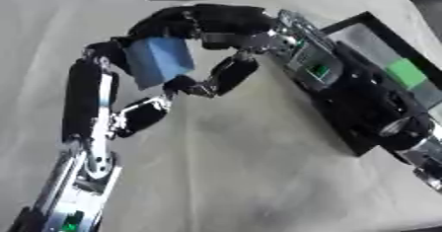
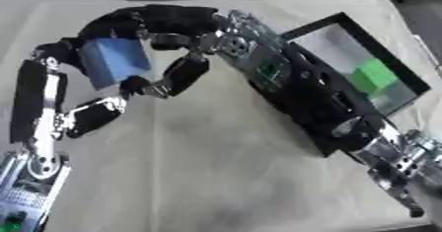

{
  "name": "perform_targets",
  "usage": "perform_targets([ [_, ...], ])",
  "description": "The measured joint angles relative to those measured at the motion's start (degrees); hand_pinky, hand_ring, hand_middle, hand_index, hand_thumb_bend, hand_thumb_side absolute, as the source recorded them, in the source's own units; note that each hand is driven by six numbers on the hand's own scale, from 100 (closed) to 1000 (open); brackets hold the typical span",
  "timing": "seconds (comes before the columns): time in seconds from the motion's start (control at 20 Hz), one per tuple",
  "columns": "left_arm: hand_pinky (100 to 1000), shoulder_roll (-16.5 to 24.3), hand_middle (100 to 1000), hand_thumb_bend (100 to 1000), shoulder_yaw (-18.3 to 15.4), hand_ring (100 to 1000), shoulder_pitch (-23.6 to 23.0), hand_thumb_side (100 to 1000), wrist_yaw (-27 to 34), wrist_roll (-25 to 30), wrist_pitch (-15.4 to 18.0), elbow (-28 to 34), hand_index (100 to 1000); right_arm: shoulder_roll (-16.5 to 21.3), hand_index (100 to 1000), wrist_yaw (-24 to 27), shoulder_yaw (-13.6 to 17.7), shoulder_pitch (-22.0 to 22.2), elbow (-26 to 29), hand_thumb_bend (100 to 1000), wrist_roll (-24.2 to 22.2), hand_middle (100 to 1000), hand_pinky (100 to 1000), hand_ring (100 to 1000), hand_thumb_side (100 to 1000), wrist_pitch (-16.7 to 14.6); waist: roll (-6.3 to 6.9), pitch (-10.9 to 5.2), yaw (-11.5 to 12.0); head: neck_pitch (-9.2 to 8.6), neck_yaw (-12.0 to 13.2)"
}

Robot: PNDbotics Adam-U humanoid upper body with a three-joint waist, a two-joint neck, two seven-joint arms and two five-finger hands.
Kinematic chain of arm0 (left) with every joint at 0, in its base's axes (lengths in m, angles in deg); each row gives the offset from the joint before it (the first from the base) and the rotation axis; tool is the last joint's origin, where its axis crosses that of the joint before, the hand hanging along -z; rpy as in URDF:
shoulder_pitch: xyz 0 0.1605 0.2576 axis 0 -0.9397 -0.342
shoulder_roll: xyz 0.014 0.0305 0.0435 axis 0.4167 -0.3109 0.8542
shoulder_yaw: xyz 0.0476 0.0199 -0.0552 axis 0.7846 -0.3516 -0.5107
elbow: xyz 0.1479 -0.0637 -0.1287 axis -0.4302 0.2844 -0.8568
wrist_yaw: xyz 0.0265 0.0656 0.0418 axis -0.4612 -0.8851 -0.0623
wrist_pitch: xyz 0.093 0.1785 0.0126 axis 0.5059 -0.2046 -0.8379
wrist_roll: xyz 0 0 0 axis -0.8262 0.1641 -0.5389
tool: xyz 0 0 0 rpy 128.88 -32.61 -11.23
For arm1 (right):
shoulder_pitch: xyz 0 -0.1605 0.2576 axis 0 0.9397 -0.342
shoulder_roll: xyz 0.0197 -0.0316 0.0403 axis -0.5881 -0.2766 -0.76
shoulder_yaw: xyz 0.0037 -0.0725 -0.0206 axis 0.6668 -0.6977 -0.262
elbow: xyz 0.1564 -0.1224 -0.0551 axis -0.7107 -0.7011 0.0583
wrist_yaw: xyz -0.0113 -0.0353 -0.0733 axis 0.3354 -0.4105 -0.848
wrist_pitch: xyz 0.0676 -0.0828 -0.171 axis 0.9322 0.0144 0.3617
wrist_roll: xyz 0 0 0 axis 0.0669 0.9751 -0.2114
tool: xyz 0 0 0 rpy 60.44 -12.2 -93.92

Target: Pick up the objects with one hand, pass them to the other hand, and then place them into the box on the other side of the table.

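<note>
In the left eye view we see a plain blue block (image 1: pixel 160 59) raised above the table (image 1: pixel 241 167), between our two hands. The left hand (image 1: pixel 129 112) has fingers curled up beside it; the right hand (image 1: pixel 211 26) curls over its top.

In the right eye view a green block (image 2: pixel 373 77) lies in the box (image 2: pixel 393 63), behind the right arm.
</note>
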Motion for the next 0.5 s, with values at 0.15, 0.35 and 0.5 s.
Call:
perform_targets([
  [0.15,744,0.01,354,100,0.02,516,0.0,161,-0.05,-0.15,0.19,0.22,459,0.0,1000,1.09,0.18,0.0,0.0,100,-0.64,941,1000,852,219,0.25,-0.03,0.0,0.02,-0.03,-0.04],
  [0.35,745,0.04,353,100,0.05,515,0.0,169,-0.01,-0.18,0.54,0.43,459,0.0,1000,2.03,0.33,0.01,0.02,100,-0.92,938,1000,851,214,0.51,-0.03,0.0,0.04,-0.04,-0.25],
  [0.5,744,0.04,352,100,0.08,513,0.0,179,0.34,-0.15,0.8,0.57,459,0.0,1000,2.82,0.45,0.01,0.04,100,-0.91,920,1000,829,209,0.79,-0.03,0.17,0.05,-0.04,-0.41],
])
